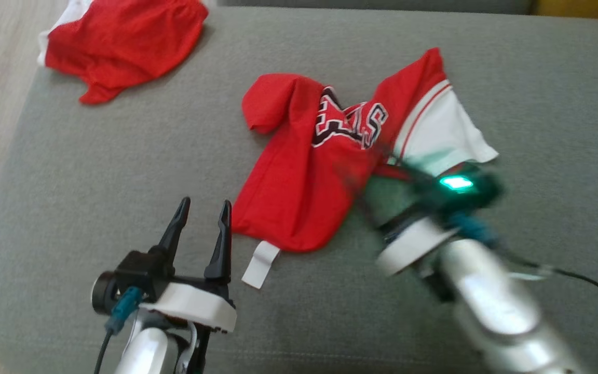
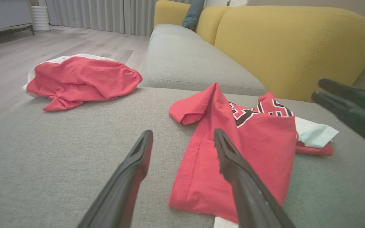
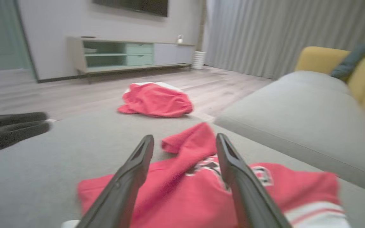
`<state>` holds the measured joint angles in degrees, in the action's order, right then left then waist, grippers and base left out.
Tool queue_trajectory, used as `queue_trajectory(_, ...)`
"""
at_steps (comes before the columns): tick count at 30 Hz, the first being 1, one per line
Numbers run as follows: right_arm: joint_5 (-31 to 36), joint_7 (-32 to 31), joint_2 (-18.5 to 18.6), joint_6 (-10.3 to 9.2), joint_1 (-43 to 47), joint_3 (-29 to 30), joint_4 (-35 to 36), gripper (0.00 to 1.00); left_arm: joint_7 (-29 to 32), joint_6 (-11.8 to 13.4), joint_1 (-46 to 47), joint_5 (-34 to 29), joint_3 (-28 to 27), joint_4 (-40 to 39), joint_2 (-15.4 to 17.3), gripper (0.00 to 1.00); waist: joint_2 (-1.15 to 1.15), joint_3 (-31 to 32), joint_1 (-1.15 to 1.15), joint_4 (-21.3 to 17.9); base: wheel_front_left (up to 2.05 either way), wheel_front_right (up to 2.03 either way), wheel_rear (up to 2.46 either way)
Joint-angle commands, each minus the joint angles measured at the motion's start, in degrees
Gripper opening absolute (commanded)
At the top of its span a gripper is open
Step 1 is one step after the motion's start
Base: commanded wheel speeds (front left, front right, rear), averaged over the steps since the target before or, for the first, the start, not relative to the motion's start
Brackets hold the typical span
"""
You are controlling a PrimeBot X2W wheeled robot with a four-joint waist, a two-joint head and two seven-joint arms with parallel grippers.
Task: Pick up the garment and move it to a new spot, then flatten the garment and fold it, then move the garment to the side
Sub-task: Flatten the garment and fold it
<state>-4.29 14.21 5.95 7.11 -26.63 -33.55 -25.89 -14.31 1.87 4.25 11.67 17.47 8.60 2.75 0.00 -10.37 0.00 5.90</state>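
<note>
The garment is a red jersey with black and white lettering and a white side panel. It lies crumpled in the middle of the grey sofa seat. A white label sticks out at its near hem. My left gripper stands open just left of that hem, and in the left wrist view nothing lies between its fingers. My right gripper is blurred at the garment's right edge. The right wrist view has it open just above the red cloth, holding nothing.
A second red and white garment lies bunched at the seat's far left corner, near the edge over the wooden floor. The yellow backrest runs behind the seat. Bare grey cushion lies left of the jersey.
</note>
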Motion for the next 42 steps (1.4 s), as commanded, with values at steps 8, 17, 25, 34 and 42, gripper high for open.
queue_trajectory(8, 5.6, -4.5, 0.4, 0.37, 4.2, 27.6, 0.8, 1.0, -0.7, -0.8, 1.0, -0.8, -2.3, -2.4, 0.1, 1.0, 0.0, -0.3, 0.0, -1.2, 0.0, 0.0, 0.0)
queue_trajectory(17, 11.6, -9.7, 0.1, 0.37, -3.0, 40.8, -12.5, 1.0, -0.7, -1.2, 2.6, -0.9, -2.0, -2.3, 0.1, 1.0, 0.0, -3.6, 0.0, 0.6, 0.0, 0.0, 0.0)
queue_trajectory(25, 11.7, -12.6, -0.2, 0.37, -8.7, 43.8, -23.8, 0.44, -0.7, -1.0, 3.2, -1.0, -2.3, -2.2, 0.1, 1.0, 0.0, -5.0, 0.0, 2.0, 0.0, 0.0, 0.0)
queue_trajectory(34, 7.3, -9.1, -1.5, 0.37, -10.3, 41.9, -28.5, 0.0, -0.7, -0.7, 2.9, -1.3, -3.1, -2.2, 0.1, 1.0, 0.0, -4.2, 0.0, 0.5, 0.0, 0.0, 0.0)
queue_trajectory(42, 5.2, -4.5, -1.8, 0.37, -5.3, 44.5, -23.3, 0.0, -0.7, -0.9, 2.1, -1.6, -4.0, -2.4, 0.1, 1.0, 0.0, -2.8, 0.0, -3.0, 0.0, 0.0, 0.0)
